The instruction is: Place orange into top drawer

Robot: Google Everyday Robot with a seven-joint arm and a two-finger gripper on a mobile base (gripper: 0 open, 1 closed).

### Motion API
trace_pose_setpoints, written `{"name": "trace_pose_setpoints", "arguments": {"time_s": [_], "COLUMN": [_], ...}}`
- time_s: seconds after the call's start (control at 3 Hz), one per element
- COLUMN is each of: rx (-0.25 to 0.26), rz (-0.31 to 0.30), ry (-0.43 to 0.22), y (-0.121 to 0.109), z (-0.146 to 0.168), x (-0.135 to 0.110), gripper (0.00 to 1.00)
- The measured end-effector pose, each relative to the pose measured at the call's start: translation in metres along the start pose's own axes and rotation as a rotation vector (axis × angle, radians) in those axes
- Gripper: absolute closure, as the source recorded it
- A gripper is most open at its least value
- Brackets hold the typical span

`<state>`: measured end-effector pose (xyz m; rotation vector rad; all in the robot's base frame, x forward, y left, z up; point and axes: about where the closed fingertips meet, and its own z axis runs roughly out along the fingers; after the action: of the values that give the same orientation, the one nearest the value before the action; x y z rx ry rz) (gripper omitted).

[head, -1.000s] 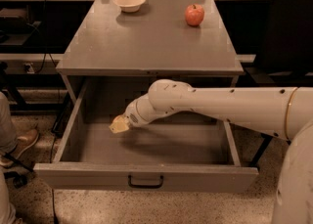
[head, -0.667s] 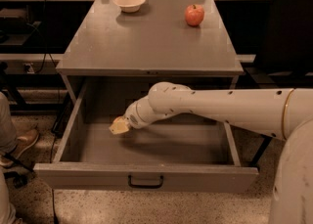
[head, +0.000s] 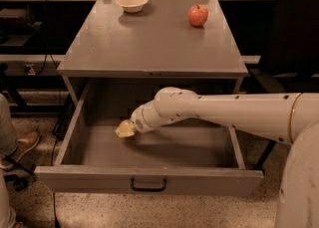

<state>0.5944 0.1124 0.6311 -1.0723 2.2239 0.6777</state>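
The top drawer (head: 149, 178) is pulled wide open below the grey tabletop, its black bar handle at the front centre. My white arm reaches in from the right. My gripper (head: 125, 129) is inside the drawer, low over its floor near the left side, and shows only as a pale yellowish tip. The orange does not show in this view; it may be hidden at the gripper's tip.
A red apple (head: 198, 15) sits at the back right of the tabletop (head: 149, 43). A cream bowl (head: 131, 1) stands at the back left. A person's shoe (head: 20, 147) is on the floor at the left. A dark chair (head: 294, 28) stands at the right.
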Motion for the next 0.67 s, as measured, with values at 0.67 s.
{"name": "trace_pose_setpoints", "arguments": {"time_s": [0.67], "rx": [0.043], "rz": [0.062], "ry": [-0.002], "y": [-0.023], "z": [-0.023], "x": [0.021], "gripper": [0.00]}}
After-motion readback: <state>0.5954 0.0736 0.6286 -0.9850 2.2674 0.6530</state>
